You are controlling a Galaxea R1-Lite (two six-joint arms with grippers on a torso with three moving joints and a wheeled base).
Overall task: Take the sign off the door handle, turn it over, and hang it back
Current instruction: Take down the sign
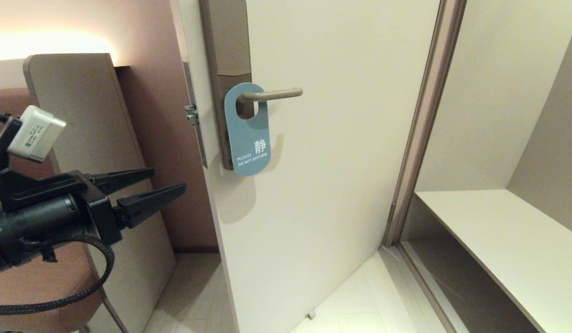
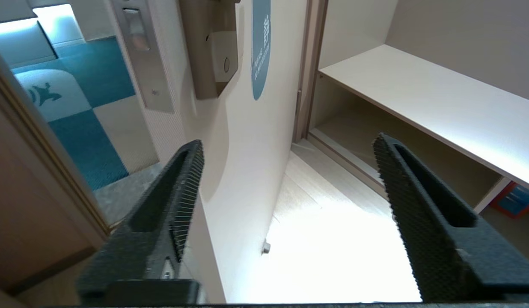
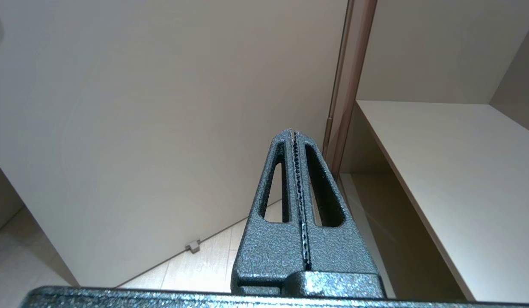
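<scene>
the sign (image 1: 248,134) hung on the handle (image 1: 272,95), the lever passing through its round hole, blue face outward with white "please do not disturb" lettering and a chinese character above it. it lay flat against the white door (image 1: 337,175), partly covering the brownish lock plate (image 1: 226,55) behind it. in the left wrist view the sign (image 2: 260,47) showed edge-on beside the lock plate (image 2: 211,47), hanging down the door face.

the left gripper (image 1: 169,179) was at the left of the head view, lower than the sign and well apart from it, pointing toward the door edge. its fingers (image 2: 183,184) were spread wide with nothing between them; through the gap showed the door edge and the pale floor (image 2: 333,239).

the right gripper (image 3: 293,133) had its fingers pressed together, holding nothing. it was out of the head view, and its wrist view looked at the lower door and a pale shelf (image 3: 453,171) to the side. a small door stop (image 3: 192,245) sat at the foot of the door.

left of the door stood a tan panel (image 1: 82,120) and a reddish-brown wall (image 1: 152,69). the shelf (image 1: 508,240) filled an alcove past the door frame (image 1: 425,120).
</scene>
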